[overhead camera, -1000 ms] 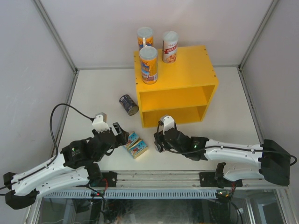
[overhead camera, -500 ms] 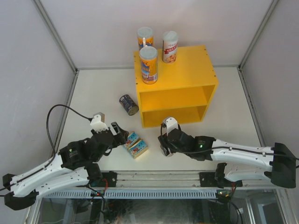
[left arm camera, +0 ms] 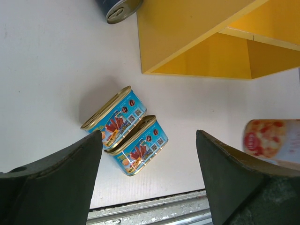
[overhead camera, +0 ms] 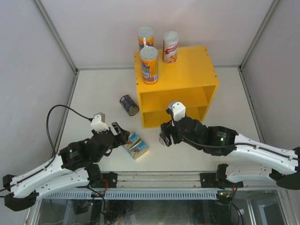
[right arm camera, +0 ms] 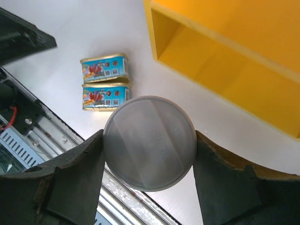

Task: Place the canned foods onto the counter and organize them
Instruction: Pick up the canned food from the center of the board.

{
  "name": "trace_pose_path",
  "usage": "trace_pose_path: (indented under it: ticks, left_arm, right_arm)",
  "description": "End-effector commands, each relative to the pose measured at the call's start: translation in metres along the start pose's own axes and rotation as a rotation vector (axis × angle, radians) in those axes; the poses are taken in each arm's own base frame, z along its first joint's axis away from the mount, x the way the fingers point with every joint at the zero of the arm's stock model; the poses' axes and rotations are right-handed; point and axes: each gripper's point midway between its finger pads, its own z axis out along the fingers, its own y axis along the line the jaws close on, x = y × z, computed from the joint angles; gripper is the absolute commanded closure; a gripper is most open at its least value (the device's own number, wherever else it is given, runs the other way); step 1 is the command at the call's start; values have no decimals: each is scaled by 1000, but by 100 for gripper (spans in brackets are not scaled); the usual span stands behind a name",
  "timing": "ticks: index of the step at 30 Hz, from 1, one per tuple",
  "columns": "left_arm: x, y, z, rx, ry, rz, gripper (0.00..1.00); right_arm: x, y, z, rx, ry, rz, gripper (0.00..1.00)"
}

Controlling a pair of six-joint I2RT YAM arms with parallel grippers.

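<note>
Filling the right hand, a white-lidded tube sits between both fingers.

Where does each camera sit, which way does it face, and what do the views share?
Top external: above and behind the bases, looking down on the table, yellow counter, left arm and right arm.
Left wrist: on the left arm, looking down through the open left gripper at two flat tins.
Right wrist: on the right arm, looking down its right gripper, shut on a white-lidded tube.
Shared: flat tins and yellow counter appear in all three.
</note>
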Motion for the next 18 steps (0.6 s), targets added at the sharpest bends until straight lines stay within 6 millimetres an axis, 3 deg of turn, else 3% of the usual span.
trace_pose_path:
  ticks: [1,10,18]
  left_arm:
    - [-3,-4,2,15,-15,-7,16]
    - [-5,-6,0,20,-15,-6,16]
    - [-3,-9,2,28,-8,-5,16]
  right_arm:
    - [-71,-9,-45,12,-193,31,100]
    - [-151,-30,-101,62,-333,11,100]
    - [-204,-56,-122,124,-419,10,100]
